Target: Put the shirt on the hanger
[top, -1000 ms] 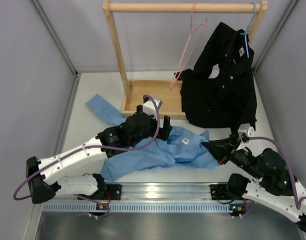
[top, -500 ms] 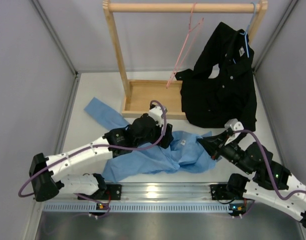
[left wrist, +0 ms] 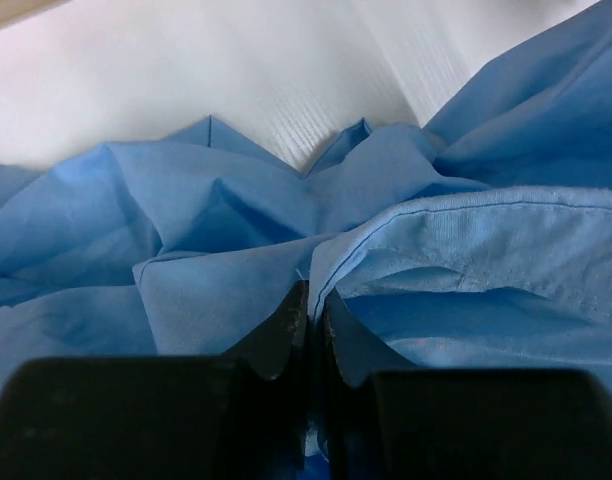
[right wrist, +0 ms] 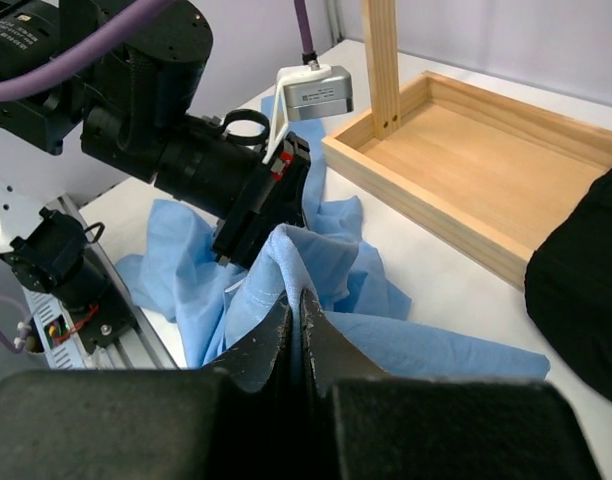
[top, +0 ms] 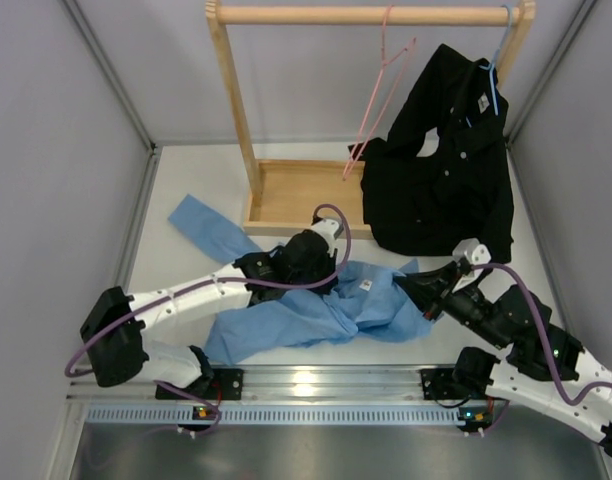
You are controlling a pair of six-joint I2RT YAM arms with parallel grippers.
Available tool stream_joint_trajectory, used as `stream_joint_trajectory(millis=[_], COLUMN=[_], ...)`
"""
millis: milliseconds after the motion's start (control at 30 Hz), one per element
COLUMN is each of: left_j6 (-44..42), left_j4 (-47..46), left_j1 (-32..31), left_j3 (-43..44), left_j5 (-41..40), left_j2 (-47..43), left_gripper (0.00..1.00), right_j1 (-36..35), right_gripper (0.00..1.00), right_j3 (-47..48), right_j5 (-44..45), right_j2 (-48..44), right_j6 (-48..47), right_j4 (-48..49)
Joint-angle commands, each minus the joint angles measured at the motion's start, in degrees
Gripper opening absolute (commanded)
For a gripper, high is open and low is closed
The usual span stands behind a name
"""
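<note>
The light blue shirt [top: 306, 310] lies crumpled on the white table, one sleeve stretched to the far left. My left gripper [top: 331, 280] is down on its upper middle, and the left wrist view shows its jaws shut on a fold of the shirt [left wrist: 236, 220]. My right gripper [top: 411, 290] is at the shirt's right edge, shut on a raised ridge of the shirt [right wrist: 326, 260]. The pink hanger [top: 378, 90] hangs tilted from the wooden rail [top: 366, 14] at the back, well away from both grippers.
A black buttoned shirt [top: 446, 160] hangs on a light blue hanger [top: 494, 70] at the rail's right end, draping to the table. The rack's wooden tray base [top: 296, 195] sits just beyond the left gripper. Grey walls close in both sides.
My left gripper has moved down onto the shirt and closed from wide open onto a fold. The right gripper has barely moved, still holding the shirt's edge. The pink hanger sways.
</note>
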State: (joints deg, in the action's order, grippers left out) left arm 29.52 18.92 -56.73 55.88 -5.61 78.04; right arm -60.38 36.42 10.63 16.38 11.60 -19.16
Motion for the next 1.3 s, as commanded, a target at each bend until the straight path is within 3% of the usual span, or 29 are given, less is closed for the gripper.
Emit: stream_joint_trajectory(millis=[0,100,200,433,533,600,667,700,733,767,833,933,1067,1267], left_j6=[0.7,-1.1,-6.6,-16.7,-14.9,-11.2,-6.2,-4.4,-2.1,-1.4,-0.5,-0.3,0.5,1.5], left_j4=[-1.0,1.8,2.2,2.3,2.2,2.1,2.0,2.2,2.2,2.2,2.4,2.5,4.6,5.5], left_j1=[0.1,0.0,0.0,-0.3,-0.7,-1.0,-1.2,-1.2,-1.2,-1.2,-1.2,-1.2,-1.2,-1.2], left_j3=[2.7,5.5,8.1,13.6,7.8,1.4,-2.4,-4.0,-6.1,-6.6,-6.0,-4.6,-1.2,-0.6], left_j5=[-1.3,-12.0,-16.6,-13.5,-9.3,-10.9,-13.7,-15.8,-18.0,-18.3,-17.9,-16.5,-13.2,-11.6], left_j2=[-3.7,-11.7,-19.9,-29.7,-30.3,-29.7,-28.4,-28.1,-28.2,-28.2,-28.6,-28.6,-26.0,-23.5], left_gripper=[0.09,0.05,0.05,0.00,0.00,0.00,0.00,0.00,0.00,0.00,0.00,0.00,0.00,0.00], right_j1=[-0.9,-0.9,-0.9,0.2,0.7,0.7,0.6,0.7,0.7,0.7,0.7,0.7,0.6,0.3], right_gripper=[0.00,0.00,0.00,0.00,0.02,0.04,0.08,0.12,0.28,0.35,0.54,0.68,0.79,0.79], right_j3=[1.0,1.8,2.9,10.6,12.6,11.5,9.6,7.4,6.3,5.4,3.7,3.0,4.1,9.5], right_j5=[0.4,3.4,7.5,24.9,29.4,29.4,26.7,21.3,17.2,9.2,3.7,-5.4,-18.3,-17.1], right_j2=[0.1,2.8,8.4,23.7,27.7,27.3,24.5,23.3,22.0,20.1,19.0,18.9,23.1,31.7], right_j6=[-0.6,-0.8,-1.1,6.8,10.6,11.6,9.9,6.9,5.1,3.3,0.8,-2.2,-5.8,-8.5], right_j4=[5.9,4.3,2.7,-3.1,-6.4,-6.3,-3.5,-2.2,-0.8,1.0,1.8,3.1,4.5,6.2])
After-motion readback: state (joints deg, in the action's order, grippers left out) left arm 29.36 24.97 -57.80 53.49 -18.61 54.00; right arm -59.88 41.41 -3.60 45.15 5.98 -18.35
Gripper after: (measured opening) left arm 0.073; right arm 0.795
